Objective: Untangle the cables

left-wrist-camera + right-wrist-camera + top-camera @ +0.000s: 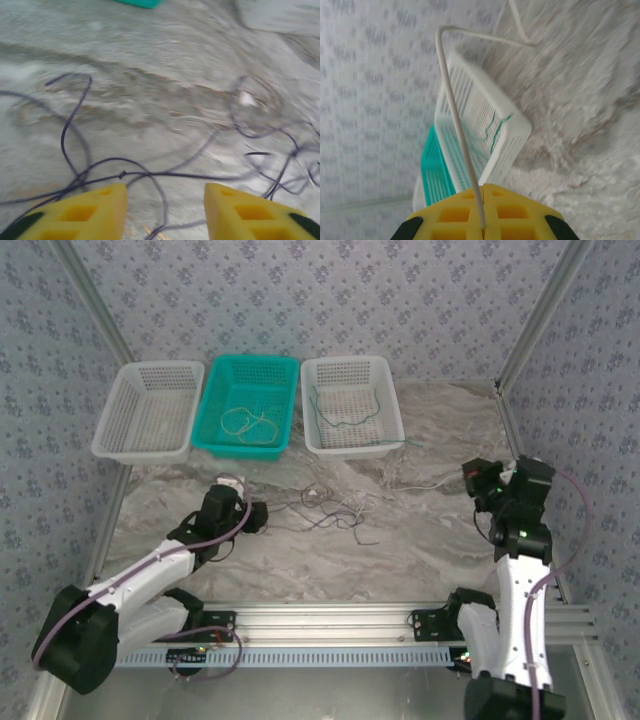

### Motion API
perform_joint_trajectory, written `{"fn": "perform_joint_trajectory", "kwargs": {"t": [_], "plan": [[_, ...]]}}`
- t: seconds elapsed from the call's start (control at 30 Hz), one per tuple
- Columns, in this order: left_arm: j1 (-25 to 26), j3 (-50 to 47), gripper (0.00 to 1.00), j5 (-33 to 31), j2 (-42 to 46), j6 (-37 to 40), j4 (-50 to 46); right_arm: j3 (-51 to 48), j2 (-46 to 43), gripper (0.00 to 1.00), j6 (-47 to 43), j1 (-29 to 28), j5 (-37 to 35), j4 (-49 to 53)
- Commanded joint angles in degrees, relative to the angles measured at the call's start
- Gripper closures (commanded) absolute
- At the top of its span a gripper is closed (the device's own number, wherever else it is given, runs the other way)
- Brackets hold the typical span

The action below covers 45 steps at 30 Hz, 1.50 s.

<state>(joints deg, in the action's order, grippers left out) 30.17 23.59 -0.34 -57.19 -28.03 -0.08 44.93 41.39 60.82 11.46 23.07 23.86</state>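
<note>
A tangle of dark purple-brown cables (335,508) lies mid-table. My left gripper (256,515) sits at its left end. In the left wrist view that gripper (165,212) is open, and a dark cable (150,174) with a small knot runs across the gap just beyond the yellow fingertips (100,210). My right gripper (474,480) hangs above the table at the right. In its wrist view the right gripper (483,192) is shut on a pale cable (452,100) that rises and bends toward the table. A green cable (345,418) lies in the right white basket (390,430). A yellow-tan cable (245,420) lies in the teal basket (210,410).
A third white basket (112,420) stands at the back left. The three baskets line the back of the marbled table (440,540). Patterned walls close in the left, back and right sides. An aluminium rail (330,620) runs along the near edge between the arm bases.
</note>
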Motion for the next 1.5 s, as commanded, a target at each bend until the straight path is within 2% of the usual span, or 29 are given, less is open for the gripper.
{"fn": "perform_joint_trajectory", "kwargs": {"t": [0.0, 0.07, 0.2, 0.37, 0.47, 0.6, 0.7, 0.9, 0.97, 1.1, 1.23, 1.37, 1.47], "plan": [[3.5, 4.7, 0.35, 2.5, 4.5, 3.0, 0.6, 4.7, 1.0, 1.00, -6.6, -8.5, -4.6, -3.7], [6.8, 6.6, 0.27, 2.7, 5.7, 4.9, 0.5, 7.3, 2.8, 1.00, -8.4, -14.0, -6.1, -4.8], [14.2, 9.1, 0.25, 4.0, 1.9, 7.4, 4.9, 11.8, 7.0, 1.00, -10.5, -21.8, -6.5, -5.9], [18.2, 17.2, 0.25, 4.4, -14.6, 2.3, 7.2, 14.0, 10.2, 1.00, -12.5, -30.6, -10.2, -7.2], [21.0, 22.8, 0.25, 5.3, -25.2, 4.9, 8.9, 15.2, 11.4, 1.00, -14.1, -34.3, -11.0, -6.9], [21.2, 26.4, 0.26, 6.9, -37.5, 6.1, 15.0, 16.5, 11.9, 1.00, -14.7, -36.1, -11.4, -5.4], [20.7, 29.0, 0.26, 6.6, -44.7, 5.7, 16.1, 17.4, 11.6, 1.00, -15.2, -36.9, -11.5, -4.5], [20.4, 30.2, 0.27, 5.6, -52.3, 2.8, 17.3, 18.4, 10.2, 1.00, -15.8, -37.2, -14.9, -2.0], [20.6, 30.9, 0.32, 4.9, -54.2, 3.0, 15.3, 18.7, 9.8, 1.00, -16.2, -37.0, -16.3, -1.3], [22.1, 34.2, 0.45, -2.3, -57.2, 5.3, 5.1, 20.5, 9.4, 1.00, -15.5, -36.0, -17.6, 0.3], [23.0, 34.6, 0.57, -7.9, -58.5, 7.3, 0.8, 22.5, 8.1, 1.00, -12.1, -33.2, -20.6, 3.8], [23.1, 32.7, 0.72, -9.8, -58.2, 8.3, 1.0, 25.7, 6.5, 1.00, -6.0, -24.9, -20.4, 9.7], [23.0, 31.5, 0.95, -12.5, -57.9, 7.9, 0.1, 26.6, 4.6, 1.00, -3.5, -15.4, -17.5, 12.8]]}}
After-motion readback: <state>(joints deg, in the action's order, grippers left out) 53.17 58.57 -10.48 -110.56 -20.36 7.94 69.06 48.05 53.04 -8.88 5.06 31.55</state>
